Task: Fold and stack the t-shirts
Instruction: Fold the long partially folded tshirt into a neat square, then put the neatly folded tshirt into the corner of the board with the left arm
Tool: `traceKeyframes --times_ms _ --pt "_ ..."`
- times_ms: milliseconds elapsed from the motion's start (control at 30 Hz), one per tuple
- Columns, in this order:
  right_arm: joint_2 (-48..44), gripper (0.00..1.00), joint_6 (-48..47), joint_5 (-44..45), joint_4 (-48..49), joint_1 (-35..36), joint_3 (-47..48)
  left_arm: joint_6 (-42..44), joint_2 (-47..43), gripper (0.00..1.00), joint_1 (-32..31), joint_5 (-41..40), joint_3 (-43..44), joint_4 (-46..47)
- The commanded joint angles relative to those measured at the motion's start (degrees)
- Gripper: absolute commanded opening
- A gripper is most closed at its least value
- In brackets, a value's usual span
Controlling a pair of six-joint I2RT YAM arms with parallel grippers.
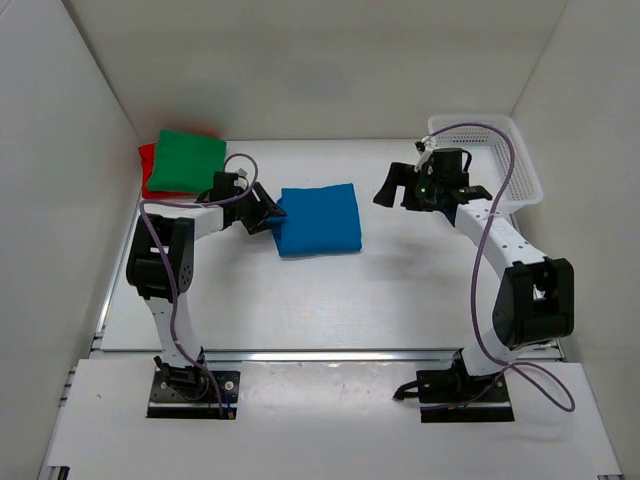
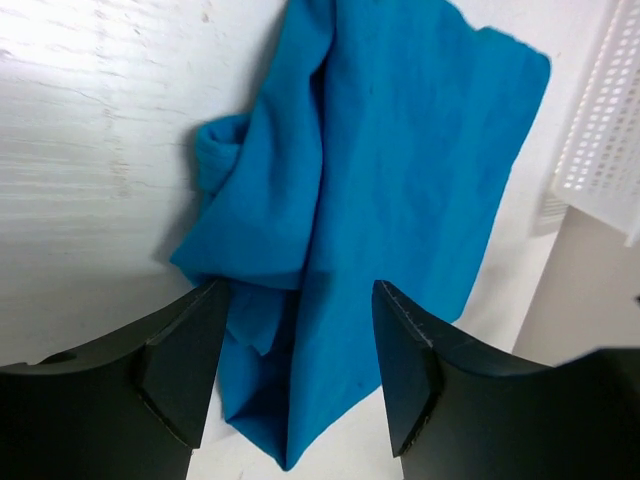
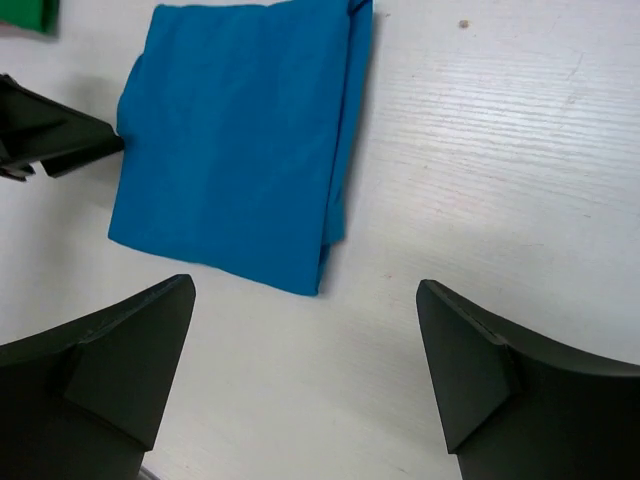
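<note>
The blue t-shirt (image 1: pixel 320 220) lies folded as a rectangular pad in the middle of the table. My left gripper (image 1: pixel 272 213) is at its left edge, open. In the left wrist view the blue t-shirt (image 2: pixel 400 150) has its rumpled near corner lying between the spread fingers of the left gripper (image 2: pixel 300 300), not pinched. My right gripper (image 1: pixel 395 190) hovers open to the right of the pad, with only bare table between the jaws of the right gripper (image 3: pixel 305 300), short of the blue t-shirt (image 3: pixel 240 150). The green t-shirt (image 1: pixel 188 160) lies folded on the red t-shirt (image 1: pixel 147 172) at the back left.
A white mesh basket (image 1: pixel 500 165) stands at the back right, behind the right arm; part of the basket (image 2: pixel 605 110) also shows in the left wrist view. White walls close in the table on the left, back and right.
</note>
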Motion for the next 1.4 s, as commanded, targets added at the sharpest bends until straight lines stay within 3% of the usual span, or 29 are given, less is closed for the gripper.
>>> traceKeyframes --times_ms 0,100,367,567,633,667,700,933,1167,1233,1367 --pt "-2.29 0.91 -0.67 0.56 3.49 -0.55 -3.75 2.08 -2.15 0.7 -1.37 -4.16 1.02 -2.1" --pt "-5.02 0.91 0.65 0.03 5.16 -0.46 -7.1 2.88 -1.71 0.67 -1.99 -5.58 1.9 -3.26" --pt "-5.02 0.68 1.88 -3.13 7.18 1.12 -11.23 0.33 -2.67 0.59 -3.83 -5.14 1.02 -0.62" --pt "-4.94 0.63 2.24 -3.93 8.77 2.09 -14.14 -0.37 -2.06 0.48 -5.85 -3.31 1.91 -0.54" --pt "-4.06 0.63 2.32 -4.1 8.68 2.27 -14.75 -0.11 -2.32 0.25 -6.12 -2.51 1.82 -0.36" --pt "-3.8 0.63 2.24 -4.54 8.85 2.18 -15.1 -0.46 -2.76 0.01 -6.47 -1.9 1.9 -0.62" --pt "-4.23 0.63 2.24 -4.45 8.51 2.09 -15.63 -0.55 -3.54 0.0 -6.73 -0.59 1.55 -1.32" --pt "-4.14 0.63 2.32 -4.98 9.11 2.44 -16.86 -0.81 -16.98 0.0 -8.32 -1.98 -5.73 -3.08" --pt "-4.32 0.63 2.41 -5.77 9.29 3.05 -18.18 -5.46 -30.61 0.0 -11.04 -5.05 -28.11 1.74" --pt "-4.41 0.63 2.5 -5.95 9.55 3.4 -18.45 -6.52 -32.11 0.3 -10.34 -4.54 -32.71 2.8" --pt "-4.32 0.63 2.59 -6.04 9.29 3.32 -18.45 -5.56 -34.92 0.53 -7.87 -5.31 -35.54 5.44"
